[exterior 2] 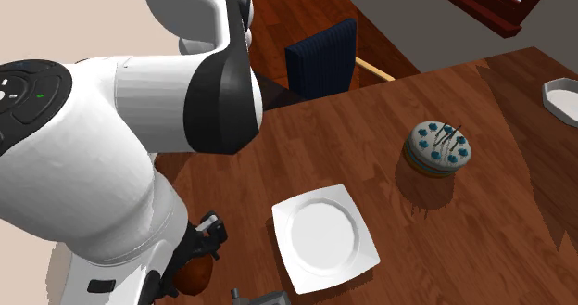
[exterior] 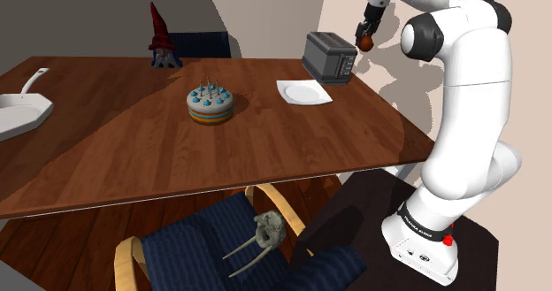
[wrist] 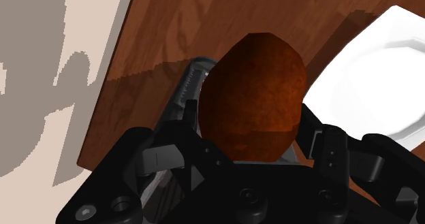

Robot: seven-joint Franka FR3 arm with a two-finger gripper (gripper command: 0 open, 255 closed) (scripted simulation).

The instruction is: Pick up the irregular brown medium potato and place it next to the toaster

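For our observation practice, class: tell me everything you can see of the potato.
The potato is a reddish-brown, egg-shaped lump with rough, mottled skin, narrowing away from the claw. The black claw clasps its wider end between both fingers, so it hangs in the air, touching nothing else, beside the toaster near a white plate.

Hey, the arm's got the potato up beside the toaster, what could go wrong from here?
1. The potato, clasped in the gripper, hangs beside the toaster; released here it would likely hit the table, not the toaster's top.
2. The toaster stands near the table's edge, so the potato may roll off.
3. The plate lies close beside the toaster; the potato could land on it.
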